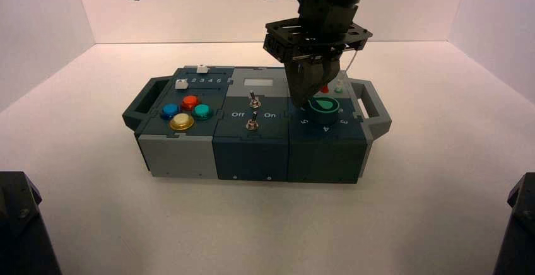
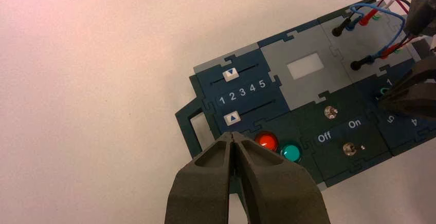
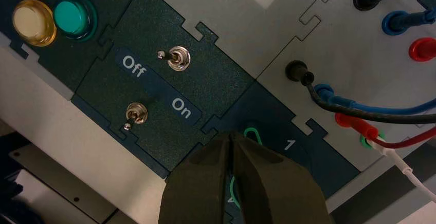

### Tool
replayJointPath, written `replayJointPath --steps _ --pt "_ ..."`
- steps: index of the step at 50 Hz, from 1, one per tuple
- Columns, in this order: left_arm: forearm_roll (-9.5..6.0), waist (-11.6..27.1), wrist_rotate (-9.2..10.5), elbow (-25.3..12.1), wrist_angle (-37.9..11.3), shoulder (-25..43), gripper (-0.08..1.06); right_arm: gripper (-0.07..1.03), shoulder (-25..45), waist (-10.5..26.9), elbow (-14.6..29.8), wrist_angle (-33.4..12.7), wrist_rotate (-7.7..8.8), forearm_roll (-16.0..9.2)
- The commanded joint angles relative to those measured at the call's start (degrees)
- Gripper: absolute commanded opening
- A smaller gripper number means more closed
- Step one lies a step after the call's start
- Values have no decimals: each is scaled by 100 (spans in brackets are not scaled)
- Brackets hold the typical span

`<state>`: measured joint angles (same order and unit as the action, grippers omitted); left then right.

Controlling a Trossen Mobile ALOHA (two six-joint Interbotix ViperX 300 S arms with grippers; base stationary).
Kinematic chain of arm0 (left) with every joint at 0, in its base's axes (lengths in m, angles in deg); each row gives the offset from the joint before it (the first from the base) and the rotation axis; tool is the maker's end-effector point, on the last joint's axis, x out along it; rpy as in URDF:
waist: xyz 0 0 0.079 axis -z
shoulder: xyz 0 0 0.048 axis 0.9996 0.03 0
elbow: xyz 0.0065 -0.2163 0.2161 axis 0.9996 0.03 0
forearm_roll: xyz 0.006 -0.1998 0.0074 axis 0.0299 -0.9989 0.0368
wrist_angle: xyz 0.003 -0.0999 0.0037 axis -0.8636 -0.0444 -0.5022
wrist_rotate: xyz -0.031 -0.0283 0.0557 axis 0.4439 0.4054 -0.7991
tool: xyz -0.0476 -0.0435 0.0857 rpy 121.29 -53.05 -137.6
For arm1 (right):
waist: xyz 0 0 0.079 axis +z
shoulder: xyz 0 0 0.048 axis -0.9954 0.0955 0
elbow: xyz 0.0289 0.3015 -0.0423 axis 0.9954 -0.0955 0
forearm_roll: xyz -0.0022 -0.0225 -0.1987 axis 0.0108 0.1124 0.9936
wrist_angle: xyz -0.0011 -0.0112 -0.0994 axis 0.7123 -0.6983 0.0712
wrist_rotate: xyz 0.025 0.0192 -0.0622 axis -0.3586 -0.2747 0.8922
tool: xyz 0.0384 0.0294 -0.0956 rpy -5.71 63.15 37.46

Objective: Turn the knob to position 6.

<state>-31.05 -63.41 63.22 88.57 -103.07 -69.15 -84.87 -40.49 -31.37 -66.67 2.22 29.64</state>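
The knob (image 1: 324, 106), dark teal with a green teardrop top, sits on the box's right section, with the printed numerals 3, 4 and 5 below it. My right gripper (image 1: 303, 102) hangs over the knob's left side with its fingers pressed together, tips at the teardrop's pointed end. In the right wrist view the shut gripper (image 3: 232, 134) covers most of the knob; only the knob's green edge (image 3: 253, 133) shows beside the digit "1" (image 3: 290, 144). The digit 2 is hidden under the gripper. My left gripper (image 2: 233, 134) is shut and empty, parked high at the left.
Left of the knob are two metal toggle switches (image 3: 178, 58) with Off/On lettering, four coloured push buttons (image 1: 187, 112) and two sliders (image 2: 231, 73). Blue, red and black wires (image 3: 360, 113) are plugged in behind the knob. The box has handles (image 1: 372, 108) at both ends.
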Motion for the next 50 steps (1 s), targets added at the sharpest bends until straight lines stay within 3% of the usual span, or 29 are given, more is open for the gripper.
replayJointPath --steps 1,26,38,50 --pt "18 9 -35 -167 18 -26 -3 -2 -70 -18 149 18 0 0" --pt "35 -9 -44 -149 9 -26 -3 -2 -439 79 114 -176 -35 -123" --pt "88 -9 -44 -114 -88 -26 -3 -2 -958 88 -167 -492 -35 -114" --pt "114 -9 -44 18 -97 -35 -3 -2 -1230 53 -606 -422 -35 35"
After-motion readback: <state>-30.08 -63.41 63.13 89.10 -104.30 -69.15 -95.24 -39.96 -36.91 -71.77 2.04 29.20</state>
